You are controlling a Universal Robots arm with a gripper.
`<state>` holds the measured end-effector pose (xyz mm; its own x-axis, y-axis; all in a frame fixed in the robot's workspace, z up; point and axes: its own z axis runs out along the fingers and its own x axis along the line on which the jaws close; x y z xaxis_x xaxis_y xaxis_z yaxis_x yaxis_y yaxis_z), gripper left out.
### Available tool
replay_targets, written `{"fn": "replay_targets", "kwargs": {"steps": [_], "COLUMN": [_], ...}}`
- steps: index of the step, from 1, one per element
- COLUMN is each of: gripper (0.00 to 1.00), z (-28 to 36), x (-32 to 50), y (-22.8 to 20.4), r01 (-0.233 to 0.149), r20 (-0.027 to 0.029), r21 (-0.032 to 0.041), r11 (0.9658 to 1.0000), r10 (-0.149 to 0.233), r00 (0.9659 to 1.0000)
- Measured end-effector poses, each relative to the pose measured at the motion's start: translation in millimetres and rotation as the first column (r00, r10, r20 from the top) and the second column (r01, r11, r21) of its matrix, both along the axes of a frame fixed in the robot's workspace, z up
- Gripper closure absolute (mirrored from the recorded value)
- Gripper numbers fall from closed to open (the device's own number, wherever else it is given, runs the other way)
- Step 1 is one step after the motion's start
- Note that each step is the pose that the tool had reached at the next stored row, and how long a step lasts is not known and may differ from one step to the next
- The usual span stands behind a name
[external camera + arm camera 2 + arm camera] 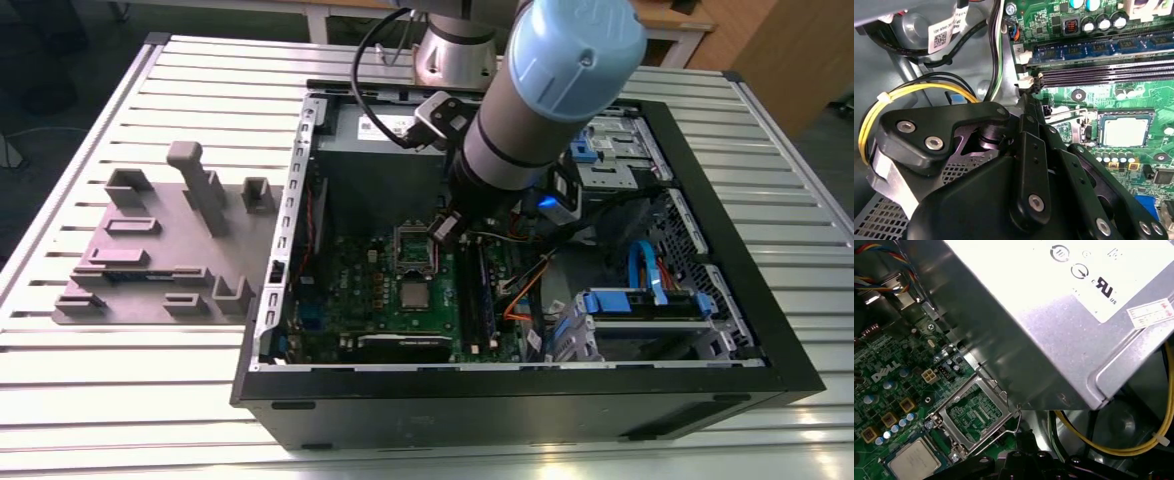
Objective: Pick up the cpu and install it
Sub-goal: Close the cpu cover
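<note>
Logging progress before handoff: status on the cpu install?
Gripper low inside the case, by the raised socket cover. Cpu lies seated on the green board, cover not closed. Nothing on top of it.

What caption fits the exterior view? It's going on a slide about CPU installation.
Robot arm's gripper reaches into the open computer case, near the cpu seated on the green motherboard.

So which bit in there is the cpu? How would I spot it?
Look inside the open black computer case at the green motherboard on its floor. Near the board's middle, beside the raised metal socket frame the arm hangs over, lies the cpu. It is the flat square chip with a plain silver-grey top, unlike the green, component-studded board around it.
</note>
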<state>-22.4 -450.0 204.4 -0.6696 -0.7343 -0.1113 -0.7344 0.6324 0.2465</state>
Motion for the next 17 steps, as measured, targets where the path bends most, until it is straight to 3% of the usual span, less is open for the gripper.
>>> {"fn": "replay_targets", "kwargs": {"steps": [9,17], "gripper": [0.90,0.90], "z": [-1.7,-3.7], "x": [-1.7,-4.2], "y": [0.0,1.3], "r01": [0.060,0.070], "r20": [-0.0001,-0.0002], "r21": [0.0007,0.0016], "r11": [0.9982,0.9975], "r10": [-0.060,-0.070], "r00": [0.9982,0.9975]}}
